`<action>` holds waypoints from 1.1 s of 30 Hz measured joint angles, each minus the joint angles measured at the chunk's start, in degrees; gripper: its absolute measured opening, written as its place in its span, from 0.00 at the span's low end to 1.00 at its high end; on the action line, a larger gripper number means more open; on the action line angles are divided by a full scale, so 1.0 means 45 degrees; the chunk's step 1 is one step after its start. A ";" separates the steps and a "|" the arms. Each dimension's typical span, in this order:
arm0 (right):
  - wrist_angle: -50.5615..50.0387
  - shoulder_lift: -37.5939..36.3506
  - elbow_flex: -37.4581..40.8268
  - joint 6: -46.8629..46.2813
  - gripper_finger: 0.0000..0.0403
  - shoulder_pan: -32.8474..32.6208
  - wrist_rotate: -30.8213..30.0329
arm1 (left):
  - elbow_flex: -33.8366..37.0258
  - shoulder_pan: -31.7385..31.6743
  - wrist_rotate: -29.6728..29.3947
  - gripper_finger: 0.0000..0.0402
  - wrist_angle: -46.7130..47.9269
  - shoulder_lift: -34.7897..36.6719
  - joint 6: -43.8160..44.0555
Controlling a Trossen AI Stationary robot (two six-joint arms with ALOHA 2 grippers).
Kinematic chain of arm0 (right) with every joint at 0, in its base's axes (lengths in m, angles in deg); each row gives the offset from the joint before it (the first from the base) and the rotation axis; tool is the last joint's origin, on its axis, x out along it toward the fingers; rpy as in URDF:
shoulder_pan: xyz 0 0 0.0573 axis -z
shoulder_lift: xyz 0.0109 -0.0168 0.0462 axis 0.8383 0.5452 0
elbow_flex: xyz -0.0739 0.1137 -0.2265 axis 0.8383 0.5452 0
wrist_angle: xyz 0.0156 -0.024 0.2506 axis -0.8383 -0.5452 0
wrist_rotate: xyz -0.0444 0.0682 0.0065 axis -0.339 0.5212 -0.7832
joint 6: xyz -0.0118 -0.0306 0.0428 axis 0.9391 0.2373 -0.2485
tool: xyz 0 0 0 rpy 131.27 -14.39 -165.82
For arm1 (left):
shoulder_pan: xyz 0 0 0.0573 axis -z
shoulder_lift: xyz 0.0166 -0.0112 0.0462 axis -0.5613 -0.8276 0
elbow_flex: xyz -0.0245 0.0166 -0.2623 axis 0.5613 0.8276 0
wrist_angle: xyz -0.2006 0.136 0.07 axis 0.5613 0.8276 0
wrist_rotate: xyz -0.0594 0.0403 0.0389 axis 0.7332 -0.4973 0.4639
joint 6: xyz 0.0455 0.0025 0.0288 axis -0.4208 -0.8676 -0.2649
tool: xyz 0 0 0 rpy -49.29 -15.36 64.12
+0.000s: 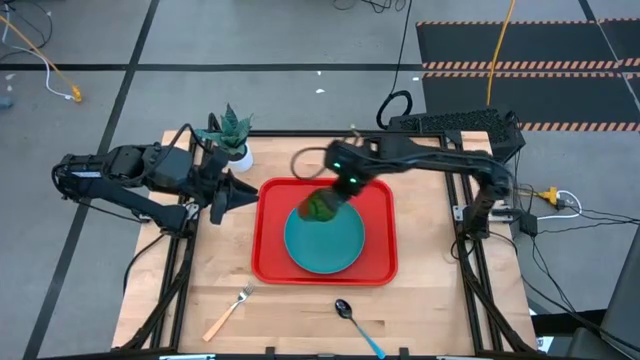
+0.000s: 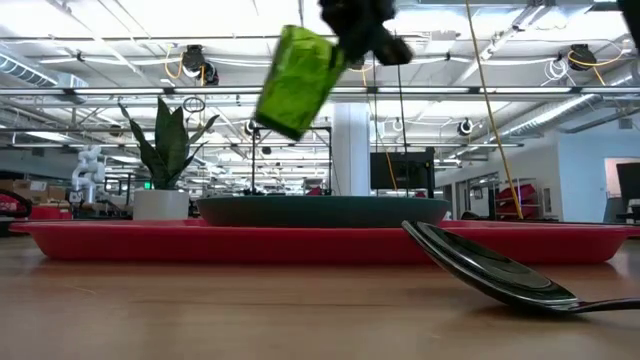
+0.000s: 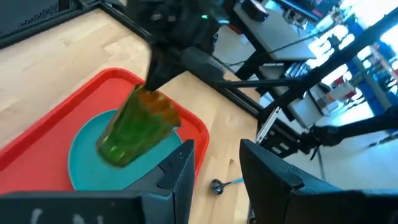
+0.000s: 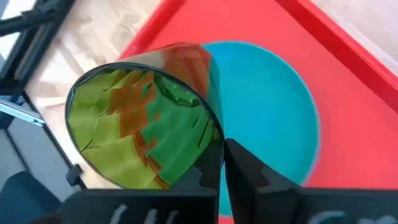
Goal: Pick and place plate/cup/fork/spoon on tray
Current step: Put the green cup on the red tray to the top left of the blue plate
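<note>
The red tray (image 1: 270, 230) lies mid-table with the teal plate (image 1: 325, 250) resting flat on it. My right gripper (image 4: 222, 163) reaches in from the right and is shut on the translucent green cup (image 1: 320, 207), which hangs tilted high above the plate (image 2: 320, 210). My left gripper (image 1: 243, 192) waits open beside the tray's left rim, nothing between its fingers (image 3: 180, 168). The orange-handled fork (image 1: 228, 312) and the blue-handled spoon (image 1: 357, 322) lie on the wood near the front edge. My right gripper pinches the cup's wall at the rim (image 4: 214, 140), with one finger inside the mouth and one outside. The fingers slant down from the table's right side. The cup (image 2: 295, 80) is lifted clear and tilted, its base lower than its mouth, above the plate.
A white pot with a green plant (image 1: 233, 140) stands at the back left, just behind my left gripper. The spoon's bowl (image 2: 490, 265) lies close in front of the tray's near rim (image 2: 100, 240). Bare wood runs along the front around the fork.
</note>
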 joint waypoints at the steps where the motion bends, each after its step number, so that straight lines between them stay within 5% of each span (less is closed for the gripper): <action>1: -0.0008 0.0370 -0.0387 0.0119 0.00 0.0101 0.0169 | 0.0000 0.0013 0.0003 0.32 0.0000 -0.0002 -0.0329; 7: -0.0139 0.2045 -0.1913 0.0536 0.00 0.0344 0.1461 | -0.0005 0.0164 0.0006 0.32 0.0793 -0.0421 -0.5127; 18: -0.0479 0.2230 -0.1968 0.0476 0.00 0.0419 0.3190 | -0.0005 0.0835 -0.0014 0.32 0.1329 -0.2184 -1.3495; 33: 0.0502 0.2252 -0.1968 -0.0307 0.00 0.0409 0.4117 | -0.0272 0.0753 -0.1263 0.32 0.1961 -0.4056 -1.5853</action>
